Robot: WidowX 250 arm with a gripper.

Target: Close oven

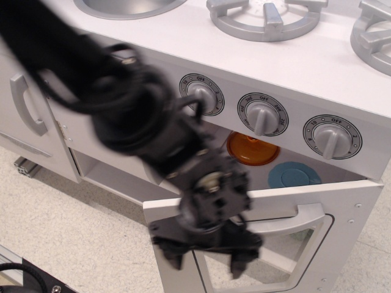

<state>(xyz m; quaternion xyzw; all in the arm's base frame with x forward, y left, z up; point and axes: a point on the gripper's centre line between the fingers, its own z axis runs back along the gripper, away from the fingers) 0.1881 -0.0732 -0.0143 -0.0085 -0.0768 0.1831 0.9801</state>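
Note:
The white oven has three grey dials [263, 116] above its opening. Its door [342, 201] hangs partly open, hinged on its right side, with a grey bar handle [293, 218] and a clear window [287, 262]. An orange bowl [252, 150] and a blue disc [293, 176] sit on the shelf inside. My black arm reaches in from the upper left, blurred by motion. My gripper [204, 261] is in front of the door's left half, pointing down with its fingers [234, 266] apart and nothing between them. It hides part of the door's left half.
The grey stove burners [269, 18] and the sink [125, 6] are on the countertop. At the left, a white cabinet door with a vertical grey handle [24, 105] is shut, with an open compartment [107, 174] beside it. A speckled floor [73, 238] lies below.

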